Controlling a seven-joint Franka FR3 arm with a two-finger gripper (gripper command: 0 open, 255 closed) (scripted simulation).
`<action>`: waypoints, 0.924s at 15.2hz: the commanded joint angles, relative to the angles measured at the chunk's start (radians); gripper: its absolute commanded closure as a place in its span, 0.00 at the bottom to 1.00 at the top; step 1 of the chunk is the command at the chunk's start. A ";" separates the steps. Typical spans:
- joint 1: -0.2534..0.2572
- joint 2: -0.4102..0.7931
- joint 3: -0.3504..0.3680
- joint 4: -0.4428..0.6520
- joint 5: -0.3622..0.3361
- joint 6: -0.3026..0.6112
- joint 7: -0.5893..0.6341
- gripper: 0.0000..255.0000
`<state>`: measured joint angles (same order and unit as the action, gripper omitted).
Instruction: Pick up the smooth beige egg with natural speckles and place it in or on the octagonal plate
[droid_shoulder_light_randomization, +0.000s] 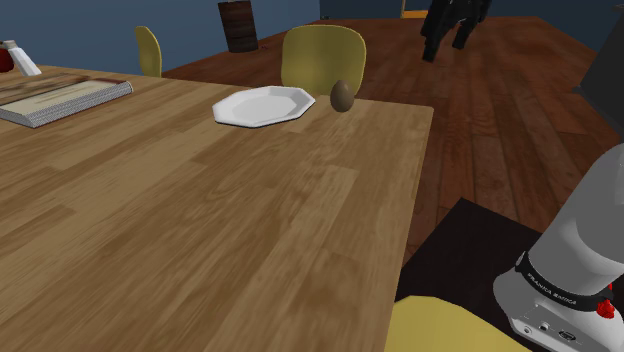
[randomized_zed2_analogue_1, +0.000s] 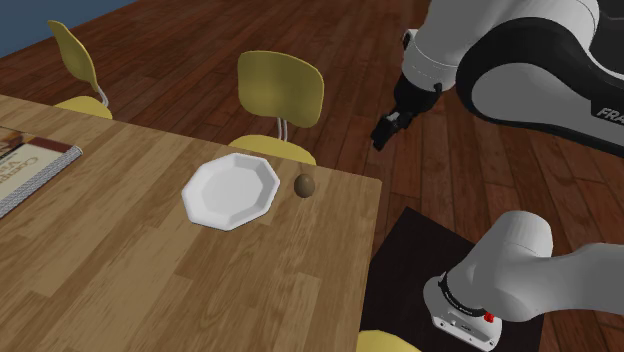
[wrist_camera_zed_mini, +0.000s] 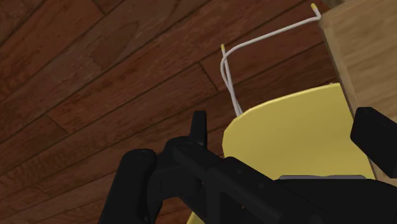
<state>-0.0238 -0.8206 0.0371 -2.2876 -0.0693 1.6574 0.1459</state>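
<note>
A small brownish egg (droid_shoulder_light_randomization: 342, 96) (randomized_zed2_analogue_1: 305, 186) stands on the wooden table (droid_shoulder_light_randomization: 200, 220) near its far edge. Just beside it, a small gap away, lies the white octagonal plate (droid_shoulder_light_randomization: 262, 106) (randomized_zed2_analogue_1: 232, 190), with nothing on it. My black gripper (droid_shoulder_light_randomization: 446, 45) (randomized_zed2_analogue_1: 383, 135) (wrist_camera_zed_mini: 286, 133) hangs in the air beyond the table's corner, over the floor and well away from the egg. Its fingers (wrist_camera_zed_mini: 199, 130) stand apart with nothing between them. Through the wrist view I look down on a yellow chair seat (wrist_camera_zed_mini: 292, 127) and the table corner (wrist_camera_zed_mini: 362, 51).
A yellow chair (droid_shoulder_light_randomization: 322, 55) (randomized_zed2_analogue_1: 281, 90) stands close behind the plate and egg, and another (droid_shoulder_light_randomization: 148, 50) (randomized_zed2_analogue_1: 78, 55) farther along. A book (droid_shoulder_light_randomization: 60, 100) (randomized_zed2_analogue_1: 25, 165) lies at the table's far end. My dark stand (droid_shoulder_light_randomization: 470, 260) adjoins the table.
</note>
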 joint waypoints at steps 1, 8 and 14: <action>0.000 0.000 0.000 0.000 0.000 0.000 0.000 0.00; 0.013 0.141 0.163 0.100 0.068 0.014 0.202 0.00; 0.008 0.304 0.299 0.238 0.087 0.019 0.377 0.00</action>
<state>-0.0148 -0.5403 0.3139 -2.0678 0.0156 1.6743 0.4921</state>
